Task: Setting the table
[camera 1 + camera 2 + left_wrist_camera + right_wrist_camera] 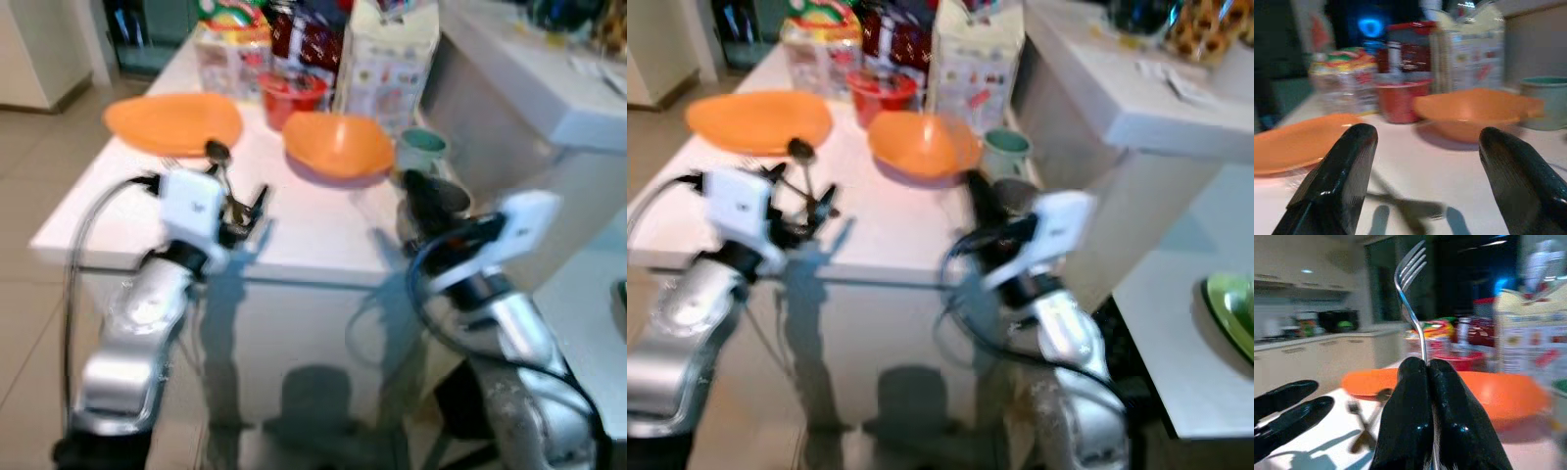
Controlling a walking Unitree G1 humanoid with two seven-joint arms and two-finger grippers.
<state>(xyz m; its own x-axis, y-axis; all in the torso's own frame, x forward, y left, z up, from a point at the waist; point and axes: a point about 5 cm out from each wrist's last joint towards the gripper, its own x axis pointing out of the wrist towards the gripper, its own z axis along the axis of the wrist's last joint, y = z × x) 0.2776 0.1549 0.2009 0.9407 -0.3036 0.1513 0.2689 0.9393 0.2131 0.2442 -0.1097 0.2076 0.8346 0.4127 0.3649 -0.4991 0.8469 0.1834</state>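
Two orange dishes were already on the white table [323, 235]: a flat orange plate [172, 122] at the left and an orange bowl [338, 145] toward the middle, with a red cup [290, 96] behind and between them and a teal mug [423, 150] just right of the bowl. Cartons and packets stood along the far edge. A spoon and a second fork [1354, 407] lay crossed on the tabletop near the plate's front rim. By this layout the setting appeared partly done: dishes were out, but cutlery was not yet laid beside them.

The left gripper [1425, 186] hovered low over the table's near left part, its fingers spread wide apart and empty, pointing toward the bowl.

The right gripper [1425, 377] was held at the table's near right corner, its fingers pressed together on the handle of a fork [1411, 298]. The fork's long axis stood nearly upright in the right wrist view, tines uppermost and curving slightly to one side, the handle hidden between the fingers. Placing this fork was judged the step remaining.
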